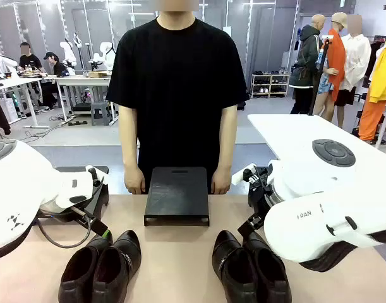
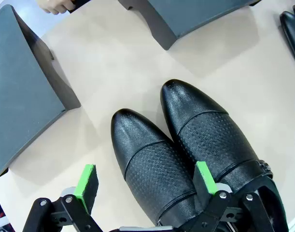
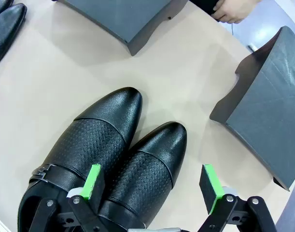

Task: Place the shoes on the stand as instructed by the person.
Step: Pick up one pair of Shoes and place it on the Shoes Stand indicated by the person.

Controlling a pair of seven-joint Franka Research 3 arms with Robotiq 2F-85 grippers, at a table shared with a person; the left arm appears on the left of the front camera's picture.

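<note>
The person (image 1: 174,82) stands at the far side of the table (image 1: 174,265), one hand (image 1: 134,182) on each side of the middle stand (image 1: 177,192), which sits at the far edge. Two pairs of glossy black shoes lie at the near edge with their toes pointing far. The left pair (image 1: 101,268) is below the left arm (image 1: 16,196), and the right pair (image 1: 249,268) is beside the right arm (image 1: 325,221).

The front view does not make the finger spacing plain, but the wrist views do. The left gripper (image 2: 146,182) is spread wide above the left pair. One green pad (image 2: 87,186) is over bare table and the other is over the right shoe of that pair. Whether it touches the leather cannot be told. This view also shows perforated vamps, a buckle (image 2: 265,170) on the right shoe, and a left stand (image 2: 26,96) well to the left.

The right gripper (image 3: 152,183) is likewise wide apart and holds nothing. It hangs over the right pair, with one pad on the seam between the two shoes and the other over the table. A strap with a buckle (image 3: 41,171) crosses the left shoe, and a right stand (image 3: 268,106) sits off to the right.
</note>
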